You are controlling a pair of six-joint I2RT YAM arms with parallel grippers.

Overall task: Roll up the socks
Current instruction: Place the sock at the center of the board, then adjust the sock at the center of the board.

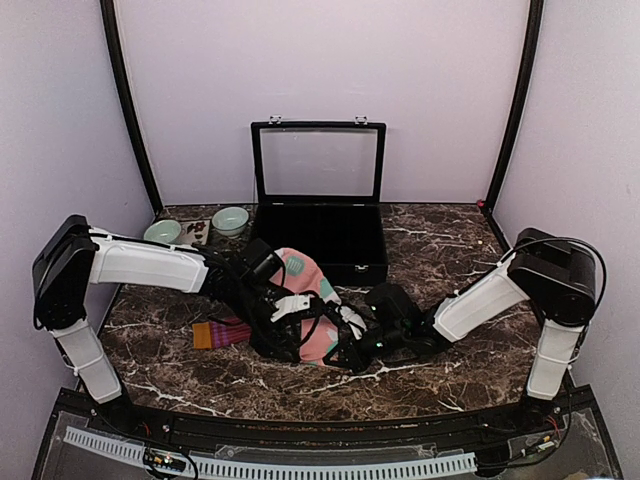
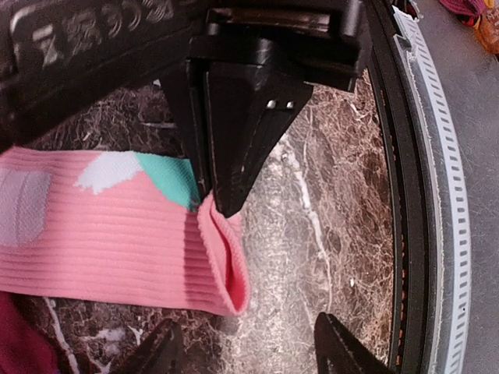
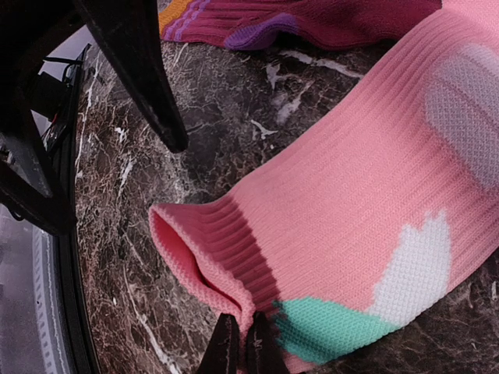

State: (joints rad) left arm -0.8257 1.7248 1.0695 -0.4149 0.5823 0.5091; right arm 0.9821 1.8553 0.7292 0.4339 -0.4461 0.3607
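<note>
Pink sock lies flat mid-bench, its cuff end toward the near edge and gaping open. Maroon sock is just beside it on the left, orange cuff pointing outward. My right hand is pinched closed on the lower lip of the pink cuff. My left hand hovers over that same cuff end, fingers spread, gripping nothing. Bench is dark marble, with an open black case at the back.
</note>
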